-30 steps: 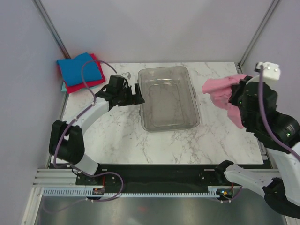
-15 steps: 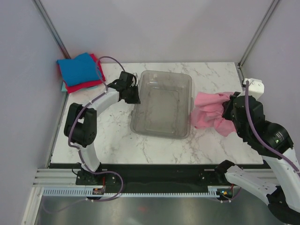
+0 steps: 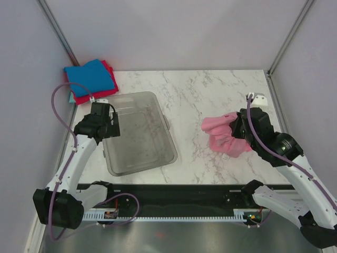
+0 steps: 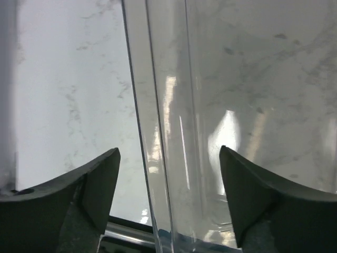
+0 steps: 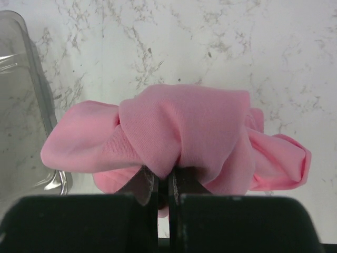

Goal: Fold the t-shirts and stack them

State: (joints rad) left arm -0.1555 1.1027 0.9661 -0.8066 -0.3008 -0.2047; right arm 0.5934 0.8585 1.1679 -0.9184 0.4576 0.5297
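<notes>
Bin (image 3: 139, 134) dragged near-left, its wall between the parted fingers of the left gripper (image 4: 169, 149); right gripper (image 5: 163, 190), clamped on the bunched pink shirt (image 3: 224, 136), has lowered it toward the table (image 3: 195, 95), not yet folded; finished stack (image 3: 90, 79) far-left

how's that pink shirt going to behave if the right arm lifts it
Probably floppy: the pink shirt is bunched in soft folds, its ends drooping either side of the right gripper, so it would likely hang and sag. It looks light, thin knit cloth. The pinch takes only a small fold, so it may unfurl unevenly.
</notes>
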